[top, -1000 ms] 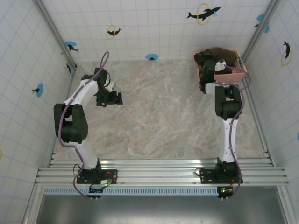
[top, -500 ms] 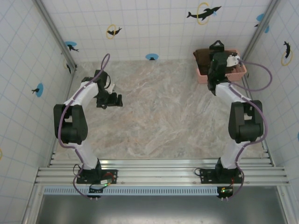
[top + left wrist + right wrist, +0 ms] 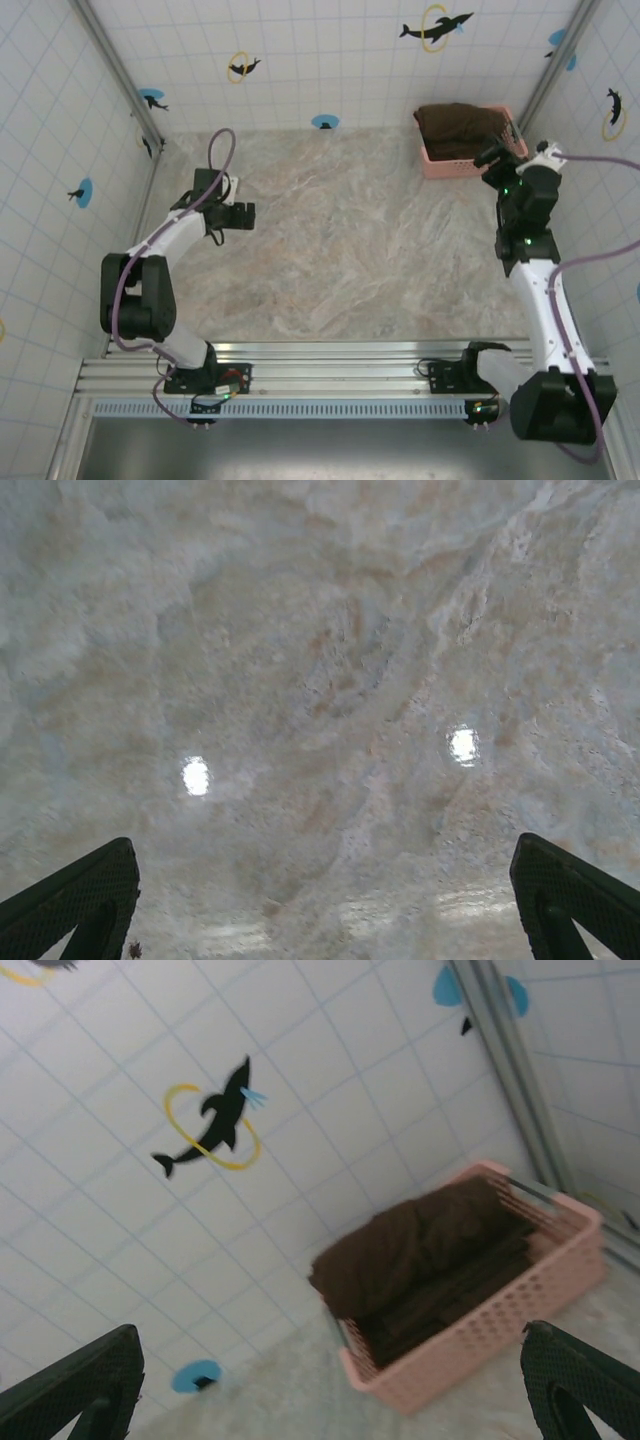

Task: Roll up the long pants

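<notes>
The long pants (image 3: pixel 456 124) are a dark brown bundle heaped in the pink basket (image 3: pixel 452 164) at the far right corner. In the right wrist view the long pants (image 3: pixel 420 1251) spill over the far rim of the basket (image 3: pixel 500 1345). My right gripper (image 3: pixel 498 151) hovers just left of the basket's near right corner. It is open, its fingers spread wide with nothing between them (image 3: pixel 328 1360). My left gripper (image 3: pixel 241 213) hangs open over bare table at the far left, nothing between its fingertips (image 3: pixel 322 880).
The marble-patterned table (image 3: pixel 350 250) stretches between the arms. Tiled walls with dolphin stickers (image 3: pixel 437 28) close off the back and both sides. A metal corner post (image 3: pixel 545 80) stands right behind the basket.
My right arm has pulled back from above the basket toward the right wall, uncovering the pants. My left gripper has shifted slightly toward the back.
</notes>
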